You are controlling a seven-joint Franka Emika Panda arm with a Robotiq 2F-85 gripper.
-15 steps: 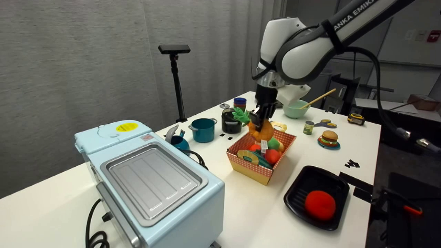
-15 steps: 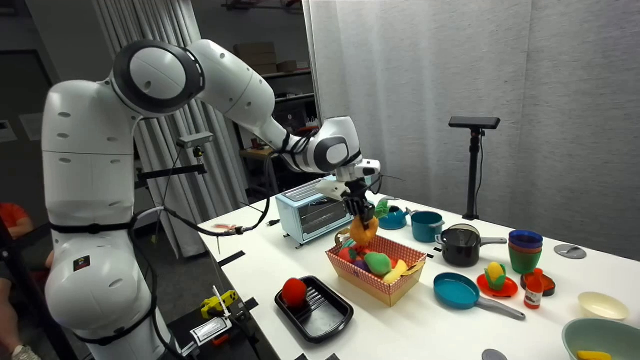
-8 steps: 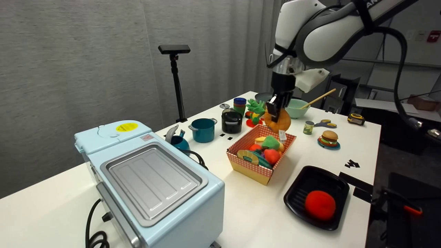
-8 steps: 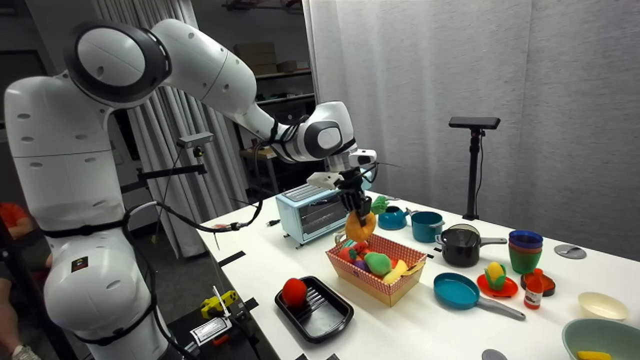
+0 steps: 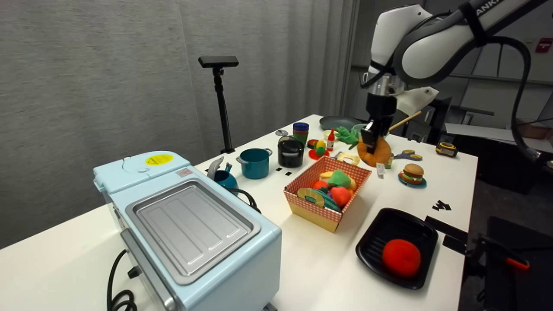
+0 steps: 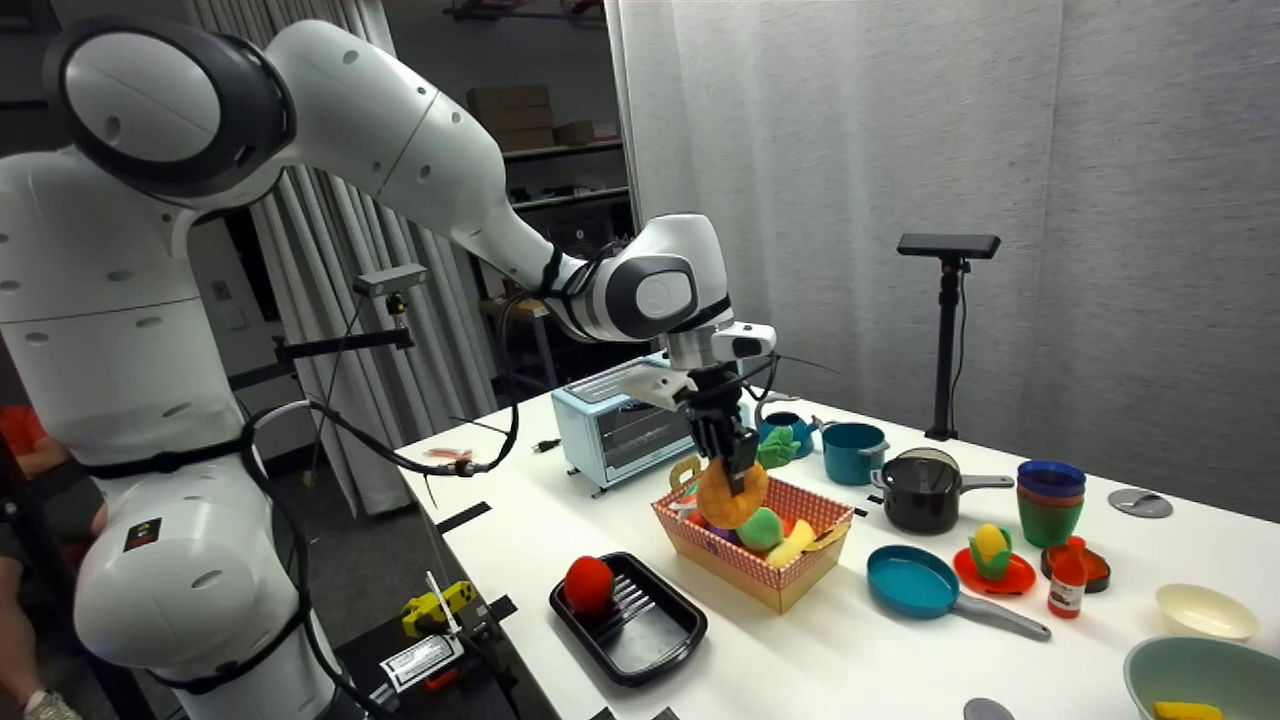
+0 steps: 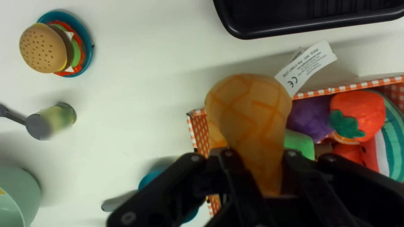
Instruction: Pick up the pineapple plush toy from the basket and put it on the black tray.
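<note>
While apart from the tray point(image 6: 652, 640), pineapple toy point(image 7: 255, 123) aloft in tool point(image 7: 259, 155).

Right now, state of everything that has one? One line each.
Pineapple plush toy, in the air, gripped.
Fingers, closed on it.
Basket, upright, holding plush fruit.
Black tray, upright, holding the red round toy.
Toaster oven, door shut.
Teal pot, uncovered.
Black saucepan, glass lid on top; seating unclear.
Cups, stacked.
Red bottle, upright.
Mint bowl, upright, yellow item inside.
Scissors, lying flat; open or shut unclear.
Toy burger, assembled, on teal plate.
</note>
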